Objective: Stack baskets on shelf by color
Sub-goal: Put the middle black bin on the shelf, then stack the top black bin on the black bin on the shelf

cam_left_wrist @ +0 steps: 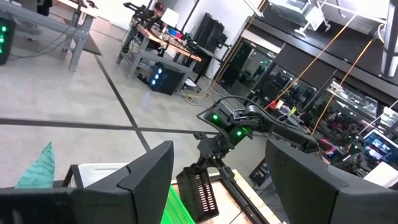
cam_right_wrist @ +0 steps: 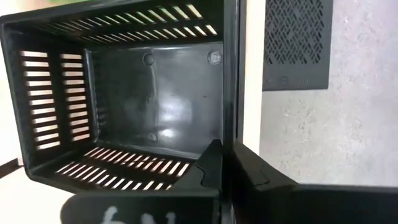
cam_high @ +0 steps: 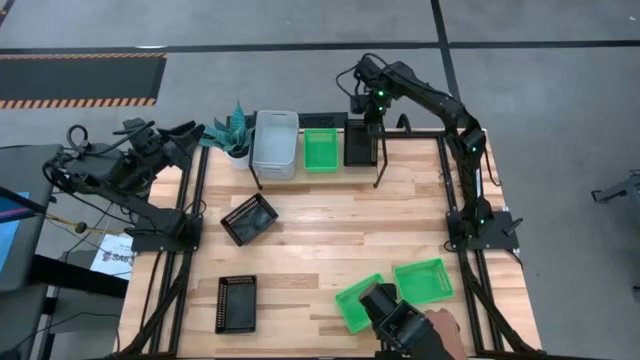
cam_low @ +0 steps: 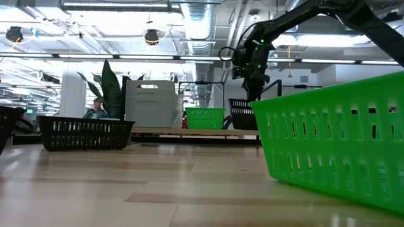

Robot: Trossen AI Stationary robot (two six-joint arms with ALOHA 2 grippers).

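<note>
Overhead looks straight down; low camera looks level across; both share the shelf [cam_high: 318, 150].

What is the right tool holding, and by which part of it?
The right tool pinches a black basket by the rim of its side wall, on the shelf.

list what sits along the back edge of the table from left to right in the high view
teal plant → grey-white baskets → green basket → black basket, with the right gripper at it
</note>
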